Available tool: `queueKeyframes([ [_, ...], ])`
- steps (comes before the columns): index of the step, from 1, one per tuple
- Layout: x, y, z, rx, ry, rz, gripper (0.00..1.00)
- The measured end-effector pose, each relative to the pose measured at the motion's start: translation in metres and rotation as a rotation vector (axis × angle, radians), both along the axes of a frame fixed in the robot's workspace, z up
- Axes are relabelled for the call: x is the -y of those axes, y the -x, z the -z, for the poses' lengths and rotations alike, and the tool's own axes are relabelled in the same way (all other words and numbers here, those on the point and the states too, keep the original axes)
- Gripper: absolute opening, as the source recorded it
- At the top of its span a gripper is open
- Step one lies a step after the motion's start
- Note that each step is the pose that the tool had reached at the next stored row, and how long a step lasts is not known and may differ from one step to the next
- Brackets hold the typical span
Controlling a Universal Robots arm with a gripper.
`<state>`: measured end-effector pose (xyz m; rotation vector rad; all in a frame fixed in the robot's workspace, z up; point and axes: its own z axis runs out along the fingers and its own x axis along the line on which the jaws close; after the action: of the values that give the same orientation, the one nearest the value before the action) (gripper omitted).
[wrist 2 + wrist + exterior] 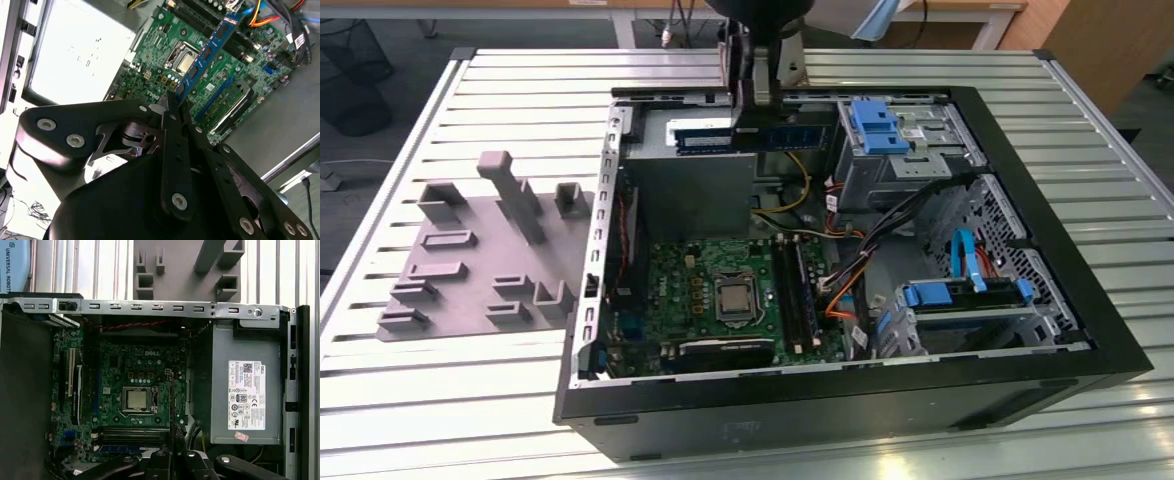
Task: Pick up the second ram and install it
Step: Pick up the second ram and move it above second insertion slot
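Clamps the black, jointed fingers of the gripper tight on the second ram, a thin flat blue stick with a row of black chips and a white label. Holds it on edge, aloft over the green motherboard inside the open black computer case.

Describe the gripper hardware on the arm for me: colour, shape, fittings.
The matte black two-finger metal gripper has slim flat fingers carried on broad hinged linkage bars with rounded ends. The bars are pinned at each joint by round silver screws.
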<state>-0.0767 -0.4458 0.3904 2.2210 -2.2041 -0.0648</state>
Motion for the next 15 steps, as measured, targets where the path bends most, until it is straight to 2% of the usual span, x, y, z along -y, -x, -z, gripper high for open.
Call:
queueKeyframes([
  [15,0.0,-0.035,0.0,0.0,0.0,0.0,0.14],
])
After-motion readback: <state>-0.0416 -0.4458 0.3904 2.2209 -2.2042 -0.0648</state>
